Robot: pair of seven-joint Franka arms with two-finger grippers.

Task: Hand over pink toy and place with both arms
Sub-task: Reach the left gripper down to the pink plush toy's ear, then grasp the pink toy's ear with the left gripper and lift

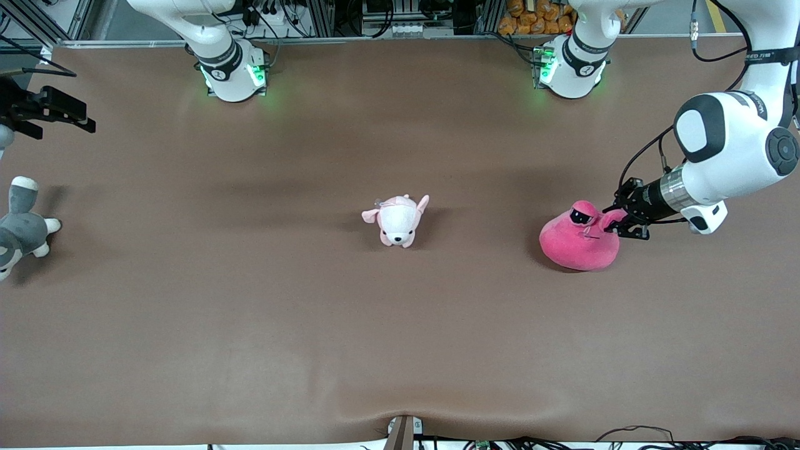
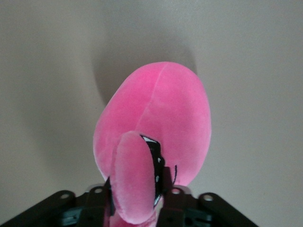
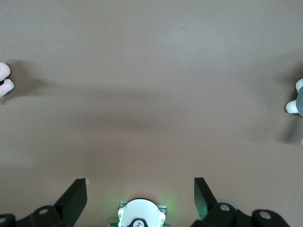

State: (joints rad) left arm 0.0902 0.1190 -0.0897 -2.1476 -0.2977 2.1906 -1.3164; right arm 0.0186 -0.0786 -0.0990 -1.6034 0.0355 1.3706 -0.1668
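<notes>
The hot-pink toy [image 1: 578, 244] sits on the brown table toward the left arm's end. My left gripper [image 1: 615, 222] is low beside it and closing on one of its eye stalks. In the left wrist view the stalk fills the gap of the left gripper [image 2: 137, 194], with the toy's round body [image 2: 161, 109] past it. My right gripper [image 1: 62, 112] waits above the table at the right arm's end, open and empty. In the right wrist view the right gripper [image 3: 141, 189] has its fingers [image 3: 75, 198] wide apart over bare table.
A small pale pink-and-white dog plush [image 1: 398, 220] lies mid-table. A grey-and-white plush animal [image 1: 22, 228] lies at the right arm's end of the table, nearer the front camera than my right gripper. The right arm's base [image 3: 141, 215] shows in the right wrist view.
</notes>
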